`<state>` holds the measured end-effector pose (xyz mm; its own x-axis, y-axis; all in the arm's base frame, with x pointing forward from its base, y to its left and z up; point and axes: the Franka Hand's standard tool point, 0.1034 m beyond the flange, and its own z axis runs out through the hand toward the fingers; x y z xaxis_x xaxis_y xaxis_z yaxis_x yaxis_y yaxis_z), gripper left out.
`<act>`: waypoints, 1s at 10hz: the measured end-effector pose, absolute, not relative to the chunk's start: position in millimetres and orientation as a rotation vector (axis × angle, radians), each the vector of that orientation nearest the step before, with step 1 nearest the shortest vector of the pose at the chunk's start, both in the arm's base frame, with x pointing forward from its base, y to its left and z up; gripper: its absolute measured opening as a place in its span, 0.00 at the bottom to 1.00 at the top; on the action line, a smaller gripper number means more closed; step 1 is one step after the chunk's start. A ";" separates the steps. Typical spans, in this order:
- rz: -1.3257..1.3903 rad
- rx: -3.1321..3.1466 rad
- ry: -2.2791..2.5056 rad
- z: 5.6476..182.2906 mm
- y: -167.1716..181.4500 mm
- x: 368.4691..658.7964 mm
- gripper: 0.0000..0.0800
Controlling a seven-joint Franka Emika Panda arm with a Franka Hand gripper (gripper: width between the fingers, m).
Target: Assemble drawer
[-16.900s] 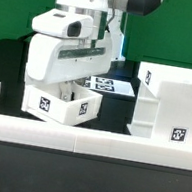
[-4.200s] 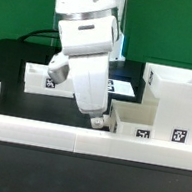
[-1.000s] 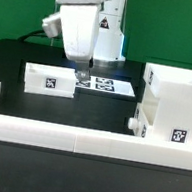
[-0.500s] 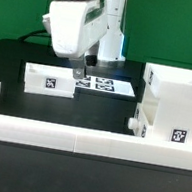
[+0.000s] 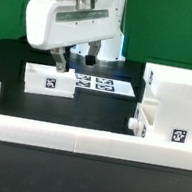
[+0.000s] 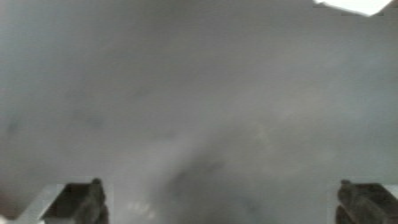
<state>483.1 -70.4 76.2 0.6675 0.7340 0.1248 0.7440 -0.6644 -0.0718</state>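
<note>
Drawer shell [image 5: 177, 97] sits right of frame with first tray [image 5: 145, 124] slotted in, second tray [image 5: 49, 79] waits centre-left, gripper [image 5: 75, 60] hanging just above it, spread wide and empty, seemingly lining up the grab.

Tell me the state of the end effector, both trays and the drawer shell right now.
End effector: open, empty, raised off the table.
Loose tray: resting on the table, outside the shell.
Other tray: slid into the shell, knob showing.
Shell: standing on the table, holding one tray.

Black table [image 5: 94, 110]; tray [image 5: 49, 80], marker board [image 5: 106, 85], shell [image 5: 175, 109], border wall [image 5: 57, 136] on it.
</note>
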 end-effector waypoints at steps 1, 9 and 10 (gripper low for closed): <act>-0.112 -2.797 -1.147 74.1 -71.3 469.2 0.81; -0.086 -2.978 -0.555 71.1 -71.9 458.5 0.81; -0.108 -3.001 -0.567 68.2 -73.5 443.7 0.81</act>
